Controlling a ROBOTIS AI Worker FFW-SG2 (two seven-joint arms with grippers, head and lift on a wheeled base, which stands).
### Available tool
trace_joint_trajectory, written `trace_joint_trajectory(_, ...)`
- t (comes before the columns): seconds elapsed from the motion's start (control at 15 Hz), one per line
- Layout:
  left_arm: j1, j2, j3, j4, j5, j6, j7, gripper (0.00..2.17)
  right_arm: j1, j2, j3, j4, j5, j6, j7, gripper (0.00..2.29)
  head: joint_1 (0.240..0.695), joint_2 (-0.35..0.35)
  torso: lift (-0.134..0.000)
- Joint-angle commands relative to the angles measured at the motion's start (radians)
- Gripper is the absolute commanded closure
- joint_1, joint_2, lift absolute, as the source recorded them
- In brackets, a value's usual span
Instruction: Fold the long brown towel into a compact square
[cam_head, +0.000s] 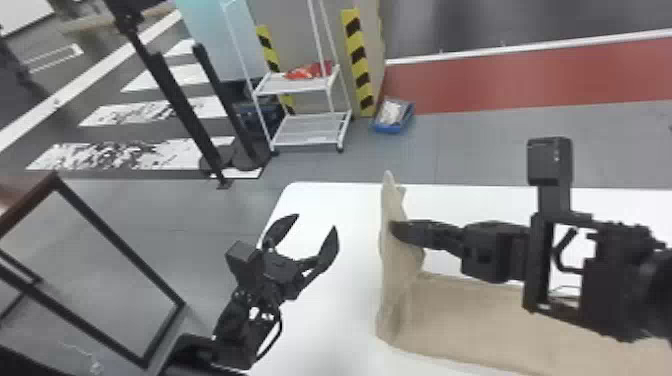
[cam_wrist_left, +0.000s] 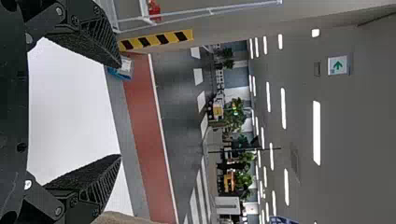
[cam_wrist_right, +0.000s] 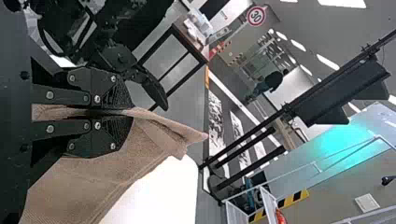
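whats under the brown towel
The towel lies partly on the white table, which shows along its edges; anything else beneath the flat part is hidden.

White rack (cam_head: 307, 88) on a grey floor (cam_head: 480, 140)
Yellow-and-black striping (cam_head: 356, 55) rises just beside the rack, a blue tray (cam_head: 392, 129) lies to its right, and a red floor strip (cam_head: 525, 80) runs farther right. A white table (cam_head: 330, 200) stands nearer than the rack; left of it are a pale blue panel (cam_head: 210, 25), white floor markings (cam_head: 190, 73) and, nearer, a black frame (cam_head: 118, 242). Well beyond the rack, the left wrist view shows plants (cam_wrist_left: 237, 109) and lit ceiling strips (cam_wrist_left: 316, 133).
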Motion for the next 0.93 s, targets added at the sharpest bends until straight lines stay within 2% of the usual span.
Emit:
trace_joint_trajectory(0.0,0.002,-0.004,-0.006,-0.003,-0.012,0.012,0.0,0.23,0.039,0.002,-0.06,-0.078,-0.034,0.075,0.005,1.06,0.695,0.35,0.0)
trace_joint_trajectory(0.33,0.014,-0.015,-0.015,-0.018,-0.04,0.036,0.011,0.23,0.117,0.002,-0.202,-0.138,-0.126,0.128,0.025,1.06,0.695,0.35,0.0)
trace_joint_trajectory(0.67,0.028,-0.042,-0.016,-0.041,-0.103,0.082,0.014,0.23,0.22,0.002,-0.37,-0.137,-0.196,0.143,0.114,1.06,0.695,0.35,0.0)
trace_joint_trajectory(0.87,0.029,-0.055,-0.025,-0.041,-0.129,0.107,0.014,0.23,0.245,0.002,-0.456,-0.109,-0.195,0.152,0.172,1.06,0.695,0.315,0.0)
